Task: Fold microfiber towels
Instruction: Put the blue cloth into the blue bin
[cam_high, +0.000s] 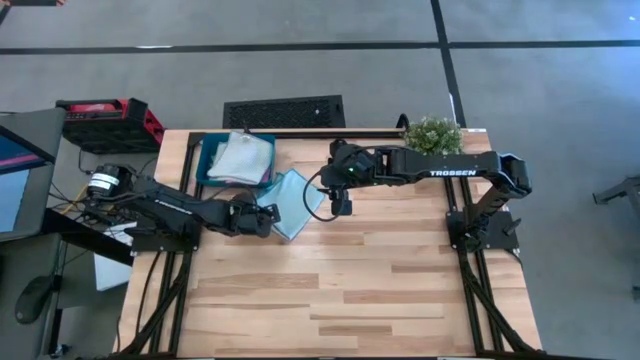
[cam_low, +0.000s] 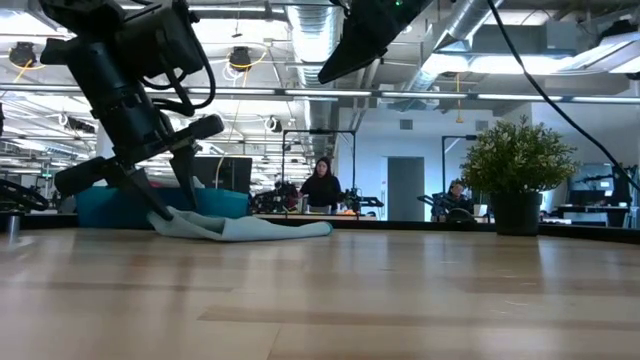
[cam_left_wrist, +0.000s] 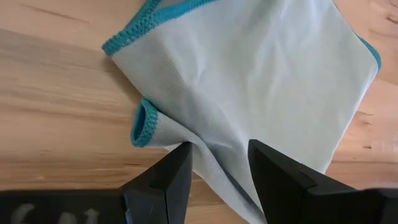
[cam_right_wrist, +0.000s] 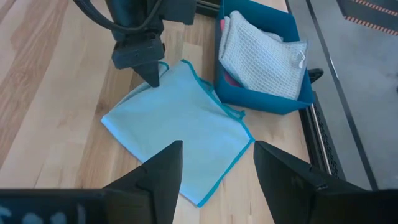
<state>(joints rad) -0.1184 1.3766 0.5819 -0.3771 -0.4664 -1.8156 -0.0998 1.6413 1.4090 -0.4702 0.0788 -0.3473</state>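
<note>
1. Towel, light blue (cam_high: 293, 203), lies on the wooden table (cam_high: 360, 290) just beside the dark teal tray (cam_high: 207, 165), toward the table's middle. Partly spread; brighter teal stitched edging is visible in both wrist views (cam_left_wrist: 249, 93) (cam_right_wrist: 180, 127).
2. Left gripper (cam_left_wrist: 217, 168) is down at the towel's edge nearest the left arm. Its two dark fingers are spread, with a ridge of cloth standing in the gap; whether they pinch it cannot be told. One hemmed corner beside the fingers is curled into a small loop.
3. Low view: left gripper (cam_low: 165, 195) has fingertips at table level, on the end of the rumpled towel (cam_low: 250, 228) that lies toward the tray.
4. Right gripper (cam_high: 341, 203) hangs above the table just beside the towel's far edge, not touching the cloth. Its fingers (cam_right_wrist: 158, 180) stand apart, nothing between them.
5. Tray (cam_right_wrist: 261, 99) holds a stack of folded cloths: pale grey towel (cam_right_wrist: 261, 56) with waffle texture on top, a sliver of pink towel (cam_right_wrist: 228, 79) showing beneath it.
6. Writing: "TROSSEN" in white on the right arm's (cam_high: 450, 172) upper link. No other text is legible.
7. Potted plant (cam_high: 433, 134) sits at the table's far edge, near the right arm's base.
8. Low view background: a person (cam_low: 322, 188) stands in the room beyond the table.
</note>
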